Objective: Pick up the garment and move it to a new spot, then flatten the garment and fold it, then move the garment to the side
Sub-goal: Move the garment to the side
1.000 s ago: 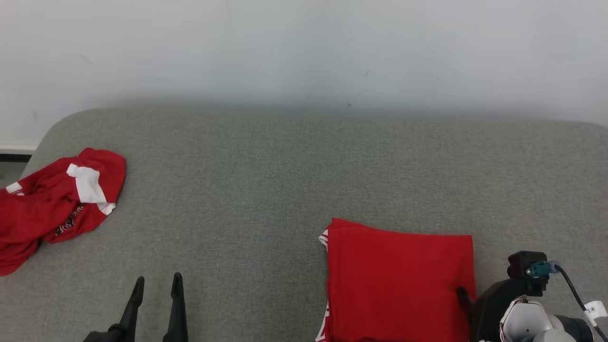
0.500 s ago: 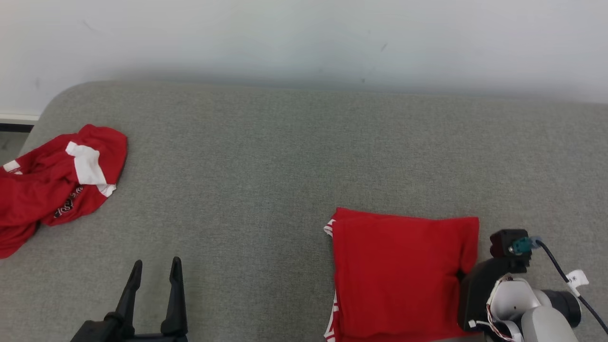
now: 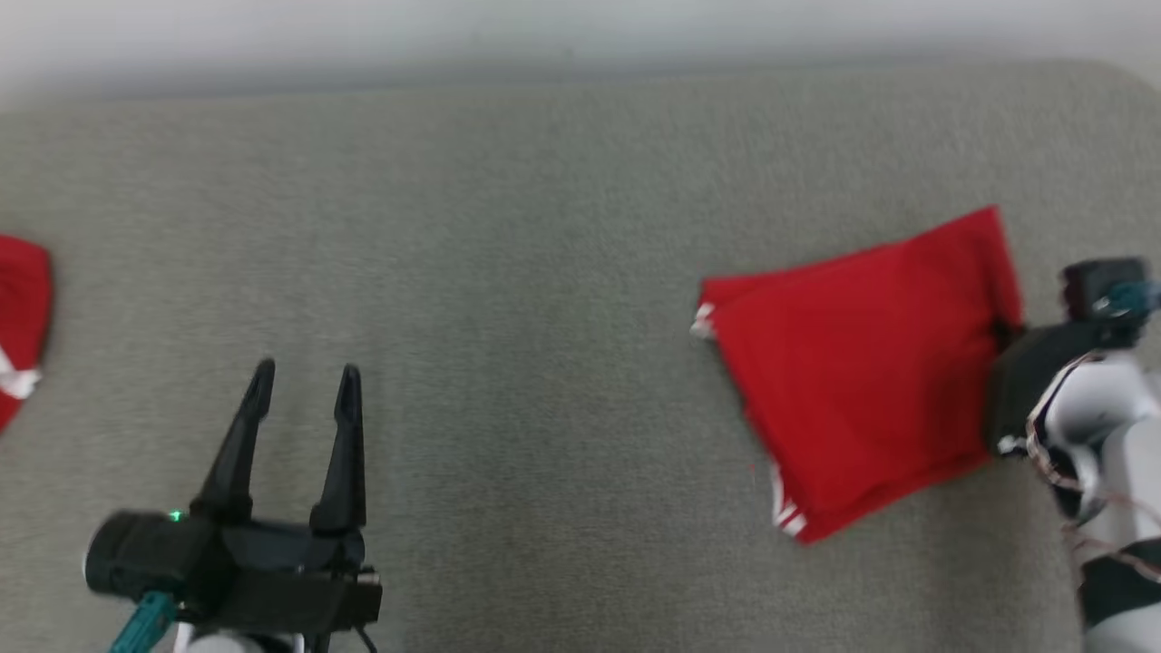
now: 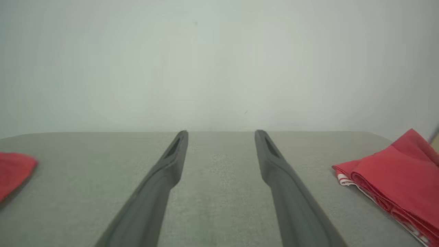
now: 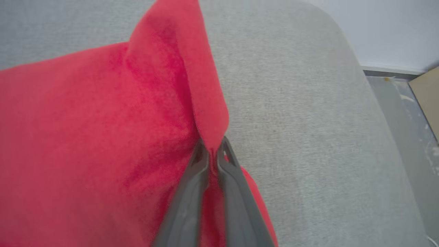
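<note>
Matt cloth garment [image 3: 862, 363], seemingly cotton.

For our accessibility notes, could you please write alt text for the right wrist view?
The right end effector is shut on the edge of a folded red garment, with that edge raised into a peak. The garment lies on a grey fabric surface, with a pale wall beyond.

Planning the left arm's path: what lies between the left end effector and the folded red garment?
Bare grey fabric; the head view shows nothing lying between the left end effector and the folded red garment.
</note>
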You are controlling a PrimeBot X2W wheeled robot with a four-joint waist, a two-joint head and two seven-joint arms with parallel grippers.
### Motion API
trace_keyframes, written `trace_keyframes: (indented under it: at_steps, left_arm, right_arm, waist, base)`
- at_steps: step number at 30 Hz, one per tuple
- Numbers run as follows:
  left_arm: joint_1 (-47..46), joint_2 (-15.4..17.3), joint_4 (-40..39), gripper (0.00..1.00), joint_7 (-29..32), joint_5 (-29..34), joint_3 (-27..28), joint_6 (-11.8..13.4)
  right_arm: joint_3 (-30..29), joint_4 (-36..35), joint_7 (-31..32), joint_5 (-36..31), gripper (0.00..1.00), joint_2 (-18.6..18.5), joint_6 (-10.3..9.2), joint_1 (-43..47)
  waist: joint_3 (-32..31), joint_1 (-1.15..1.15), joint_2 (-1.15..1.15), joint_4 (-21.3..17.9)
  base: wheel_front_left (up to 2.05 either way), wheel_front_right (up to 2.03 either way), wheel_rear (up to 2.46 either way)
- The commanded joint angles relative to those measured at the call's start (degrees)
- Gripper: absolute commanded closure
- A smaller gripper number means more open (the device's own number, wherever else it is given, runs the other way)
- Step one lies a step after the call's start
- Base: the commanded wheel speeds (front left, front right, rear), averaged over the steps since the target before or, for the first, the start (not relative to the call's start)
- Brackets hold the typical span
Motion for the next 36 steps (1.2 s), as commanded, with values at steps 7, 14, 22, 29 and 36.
trace_keyframes:
  at_steps: [7,14,22,29,36]
  left_arm:
    - [-5.70,3.63,-5.38,0.00,-0.20,1.45,-3.93,0.08]
    - [-7.60,5.67,-8.60,0.00,1.31,1.47,-5.67,0.07]
    - [-8.05,6.61,-9.91,0.00,2.03,1.18,-5.76,0.12]
    - [-8.57,5.87,-8.34,0.00,1.42,0.59,-7.09,0.22]
    - [-6.66,4.33,-5.15,0.00,0.22,-0.38,-6.67,0.66]
  right_arm:
    - [-7.66,7.35,-7.14,-4.13,1.00,-5.43,-0.12,-8.28]
    - [-12.27,11.46,-15.66,-9.68,1.00,-9.69,-0.12,-14.01]
    - [-13.48,13.13,-21.41,-13.11,1.00,-11.80,-0.12,-17.54]
    - [-12.49,23.95,-26.28,-12.59,0.00,-14.35,-0.12,-21.56]
    - [-9.83,30.35,-35.35,-9.48,0.00,-13.60,-0.12,-21.69]
  waist:
    - [13.71,-0.01,-0.01,-9.30]
    - [17.94,-0.01,-0.01,-9.48]
    - [19.61,-0.01,-0.01,-9.22]
    - [18.31,-0.01,-0.01,-7.38]
    - [11.88,-0.01,-0.01,-4.96]
  base:
    - [0.00,0.00,0.00]
    - [0.00,0.00,0.00]
    - [0.00,0.00,0.00]
    - [0.00,0.00,0.00]
    - [0.00,0.00,0.00]
